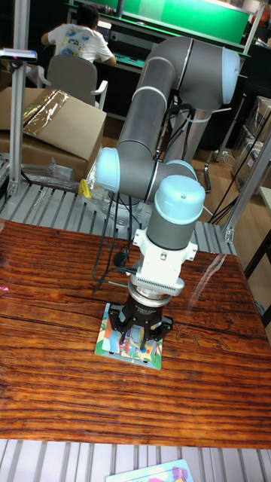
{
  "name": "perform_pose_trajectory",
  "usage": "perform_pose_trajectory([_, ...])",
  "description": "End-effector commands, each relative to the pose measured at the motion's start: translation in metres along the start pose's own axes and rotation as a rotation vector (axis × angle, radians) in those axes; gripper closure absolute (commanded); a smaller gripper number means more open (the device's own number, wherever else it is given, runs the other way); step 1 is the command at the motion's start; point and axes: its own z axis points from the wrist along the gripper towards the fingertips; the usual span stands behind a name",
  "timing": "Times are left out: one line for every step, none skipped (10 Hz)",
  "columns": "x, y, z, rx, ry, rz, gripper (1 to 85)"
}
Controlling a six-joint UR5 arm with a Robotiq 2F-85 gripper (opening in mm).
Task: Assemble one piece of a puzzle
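Note:
A colourful square puzzle board (108, 340) lies flat on the dark wooden table (60, 301), under the arm. My gripper (138, 340) points straight down over the middle of the board, its black fingers right at the board's surface. The fingertips blend into the puzzle's colours, so whether a puzzle piece sits between them cannot be told. Most of the board's centre is hidden by the gripper body.
A second colourful puzzle sheet (154, 473) pokes in at the bottom edge on the metal slats. Behind the table sit a cardboard box (53, 124) and a seated person (75, 41). Black cables (105, 252) trail onto the table beside the arm.

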Motion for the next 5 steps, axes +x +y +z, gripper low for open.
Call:
perform_pose_trajectory([-0.0006,0.0008,-0.0021,-0.015,-0.002,0.003,45.0])
perform_pose_trajectory([-0.0006,0.0004,-0.0021,-0.014,-0.002,0.003,44.3])
perform_pose_trajectory([-0.0006,-0.0002,-0.0019,-0.011,-0.003,0.006,44.3])
perform_pose_trajectory([-0.0006,-0.0002,-0.0017,-0.011,-0.003,0.008,44.3])
perform_pose_trajectory([-0.0014,-0.0001,-0.0016,-0.011,-0.006,0.008,44.0])
